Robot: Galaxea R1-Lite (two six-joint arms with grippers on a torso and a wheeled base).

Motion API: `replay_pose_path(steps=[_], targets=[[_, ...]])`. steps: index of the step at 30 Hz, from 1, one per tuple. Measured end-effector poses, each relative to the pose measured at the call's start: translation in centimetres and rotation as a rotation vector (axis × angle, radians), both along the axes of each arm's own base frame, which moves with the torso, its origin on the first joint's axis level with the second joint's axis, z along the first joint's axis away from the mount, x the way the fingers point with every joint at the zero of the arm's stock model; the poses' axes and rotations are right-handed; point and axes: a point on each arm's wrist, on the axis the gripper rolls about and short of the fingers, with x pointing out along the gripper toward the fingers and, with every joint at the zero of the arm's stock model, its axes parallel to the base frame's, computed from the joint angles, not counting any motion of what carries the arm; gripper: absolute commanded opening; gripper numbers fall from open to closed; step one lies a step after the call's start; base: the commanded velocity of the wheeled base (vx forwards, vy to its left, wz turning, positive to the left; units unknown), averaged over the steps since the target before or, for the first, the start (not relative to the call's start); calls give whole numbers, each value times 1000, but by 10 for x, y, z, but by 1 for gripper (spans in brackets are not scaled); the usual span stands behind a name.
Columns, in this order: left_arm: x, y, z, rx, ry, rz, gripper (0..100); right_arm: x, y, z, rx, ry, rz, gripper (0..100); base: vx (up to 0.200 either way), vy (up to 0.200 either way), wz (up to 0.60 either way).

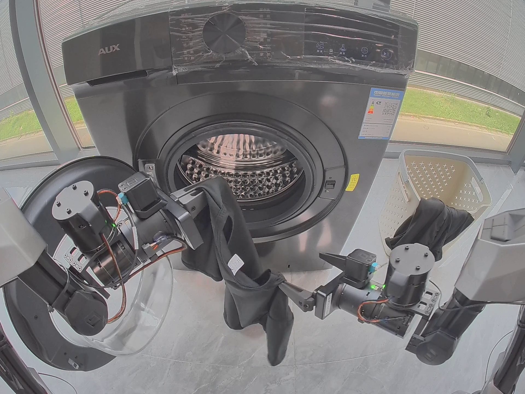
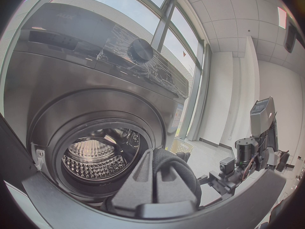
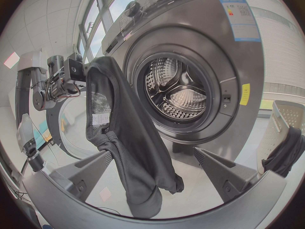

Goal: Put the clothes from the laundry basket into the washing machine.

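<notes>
The grey washing machine (image 1: 229,88) stands with its drum (image 1: 240,165) open. My left gripper (image 1: 201,193) is shut on the top of a black garment (image 1: 246,296), held just in front of the drum's lower left rim. The left fingers (image 2: 143,178) pinch the cloth (image 2: 178,169). The garment (image 3: 127,128) hangs long toward the floor. My right gripper (image 1: 303,272) is open beside its lower part, and the cloth rests against one finger (image 3: 92,166). A second black garment (image 1: 432,222) drapes over the rim of the white laundry basket (image 1: 437,179).
The round door (image 1: 104,165) is swung open to the left, behind my left arm. The basket (image 3: 279,121) stands on the floor to the right of the machine. Pale tiled floor (image 1: 180,329) lies in front, with windows behind.
</notes>
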Motion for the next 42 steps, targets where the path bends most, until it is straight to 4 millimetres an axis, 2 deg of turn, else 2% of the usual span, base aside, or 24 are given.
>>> replay_pose_path(steps=[22, 34, 35, 42], targets=[[-7, -10, 2, -6, -3, -43, 0, 78, 72, -53, 18, -3, 73, 100, 0, 0, 0], [-13, -11, 10, -23, -24, -57, 0, 110, 92, -72, 34, -22, 60, 100, 0, 0, 0], [-13, -11, 11, -29, -23, -59, 0, 111, 93, -74, 35, -23, 58, 0, 0, 0, 0], [-13, -10, 14, -43, -22, -57, 0, 110, 96, -82, 42, -31, 61, 0, 0, 0, 0]])
